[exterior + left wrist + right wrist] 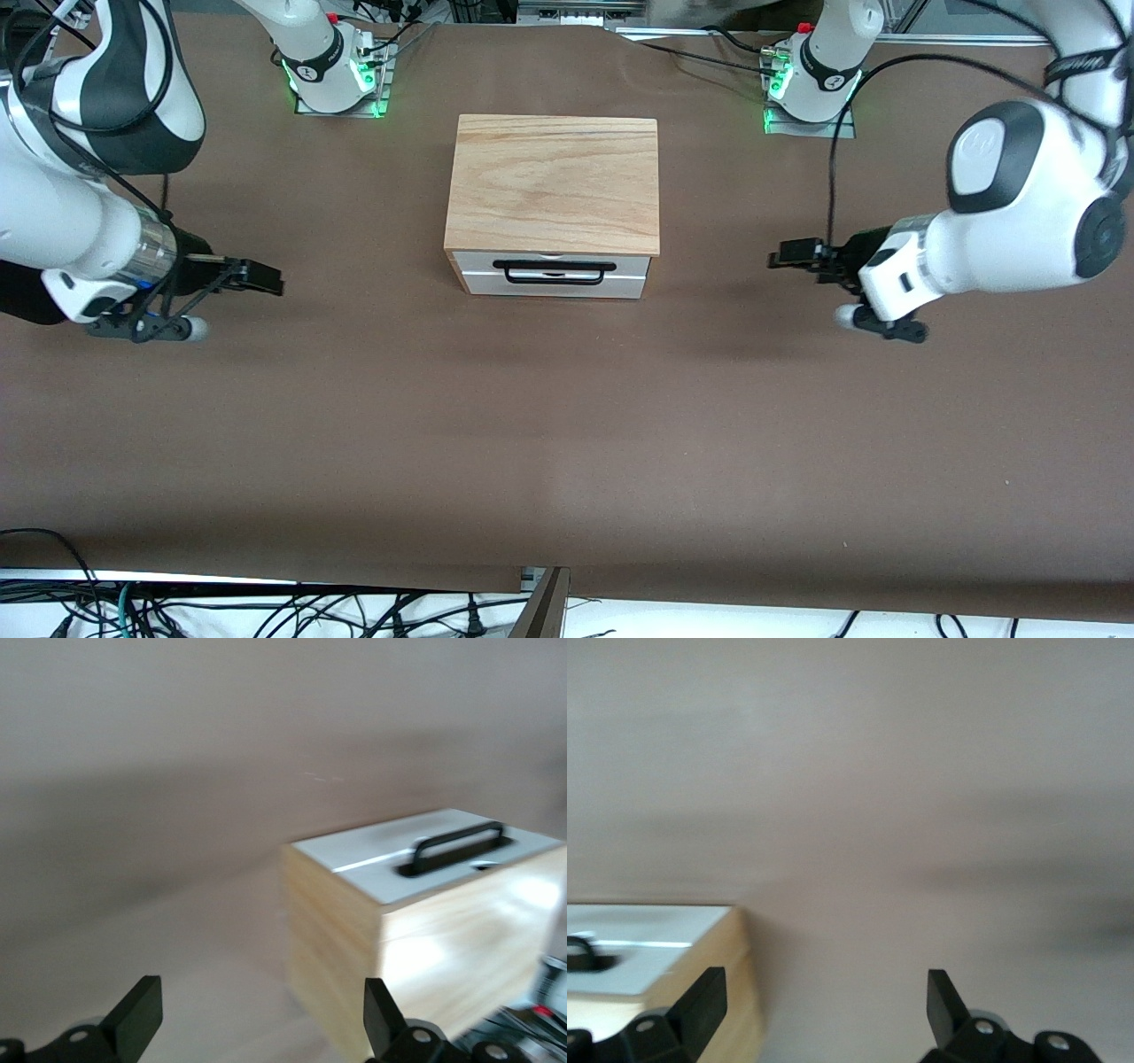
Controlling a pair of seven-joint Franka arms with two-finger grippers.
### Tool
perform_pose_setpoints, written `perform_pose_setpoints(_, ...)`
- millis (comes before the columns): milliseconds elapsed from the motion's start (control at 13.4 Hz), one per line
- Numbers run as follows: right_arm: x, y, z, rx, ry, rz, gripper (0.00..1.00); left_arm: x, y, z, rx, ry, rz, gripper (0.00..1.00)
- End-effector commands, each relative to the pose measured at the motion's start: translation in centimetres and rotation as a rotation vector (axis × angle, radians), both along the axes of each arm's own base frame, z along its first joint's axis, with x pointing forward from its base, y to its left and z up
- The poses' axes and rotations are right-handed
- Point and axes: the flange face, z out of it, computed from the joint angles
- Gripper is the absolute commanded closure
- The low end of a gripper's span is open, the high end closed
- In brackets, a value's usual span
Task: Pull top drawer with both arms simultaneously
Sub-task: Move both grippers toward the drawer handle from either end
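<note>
Flanking the wood-topped box (554,182), 2 black two-finger grippers were held with fingers spread: left gripper (780,257), right gripper (270,279). The white-fronted top drawer (551,276) with its long black bar handle (554,266) was seen shut, untouched.

The left arm (1001,239) reaches in high from its end of the desk, wrist turned sideways, its end effector (784,257) hanging above the desk with fingers (137,1014) spread wide and empty. The right arm (80,230) mirrors it, its end effector (261,276) likewise spread wide, holding nothing.
</note>
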Motion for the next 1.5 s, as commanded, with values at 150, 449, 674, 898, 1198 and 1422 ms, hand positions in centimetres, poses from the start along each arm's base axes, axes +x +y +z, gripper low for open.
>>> perform_pose_setpoints(150,1.9,0.3,-5.4,0.389,0.071,-0.018,0.00,3.8,-2.9,-8.7,-0.425,-0.019,-0.012,0.00)
perform_pose_setpoints(449,2.6,1.0,-11.1,0.707,0.034,0.072,0.00,3.6,-7.4,-15.8,-0.746,-0.028,0.082,0.00)
perform_pose_setpoints(674,1.4,2.4,-17.4,0.963,-0.010,0.145,0.00,1.6,-10.9,-19.6,-0.855,-0.013,0.124,0.00)
perform_pose_setpoints(898,-0.1,4.4,-21.8,1.141,-0.081,0.152,0.00,-0.9,-13.9,-22.7,-0.867,-0.049,0.147,0.02)
perform_pose_setpoints(1198,-2.2,7.9,-24.3,1.226,-0.123,0.158,0.00,-3.3,-14.4,-24.6,-0.885,-0.056,0.159,0.19)
perform_pose_setpoints(1422,-3.4,11.4,-26.4,1.271,-0.220,0.155,0.00,-4.6,-16.7,-24.5,-0.929,-0.081,0.091,0.33)
